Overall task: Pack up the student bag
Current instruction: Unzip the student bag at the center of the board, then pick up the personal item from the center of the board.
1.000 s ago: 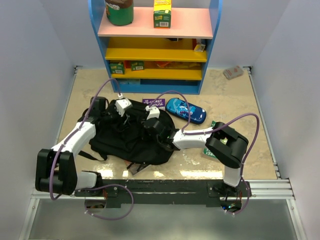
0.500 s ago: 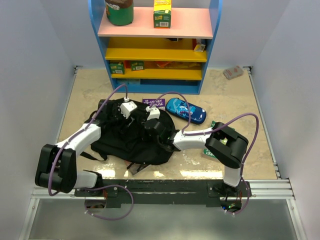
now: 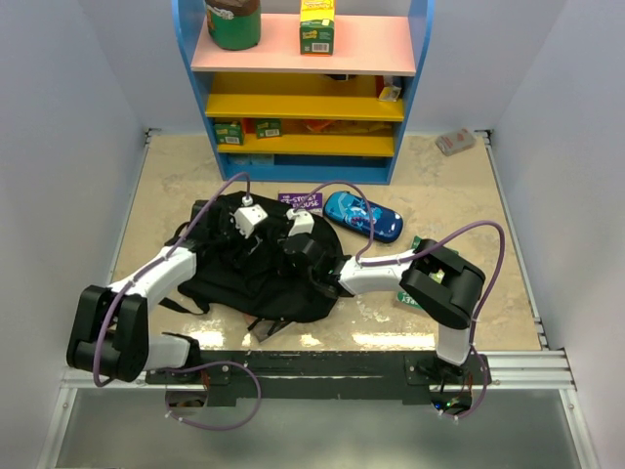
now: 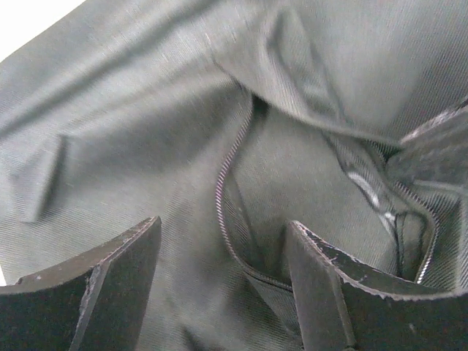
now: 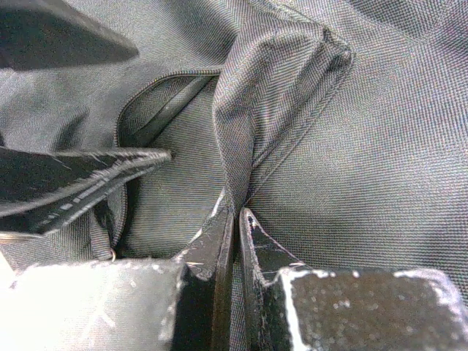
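1 blue shelf unit (image 3: 366,44) stands at the far edge of the beige table (image 3: 459,205). Nearer the arms, the student bag (image 3: 244,288) lies flat on the table's middle-left, black, with its zipper (image 4: 223,183) parted. 2 arms reach onto it. The right gripper (image 5: 235,213) is pinched closed on a raised fold of the bag's fabric. The left gripper (image 4: 223,227) hovers with its fingers spread wide over the zipper mouth, holding nothing. Just beyond the bag lie a blue pencil case (image 3: 363,216) and a smaller purple book (image 3: 301,202).
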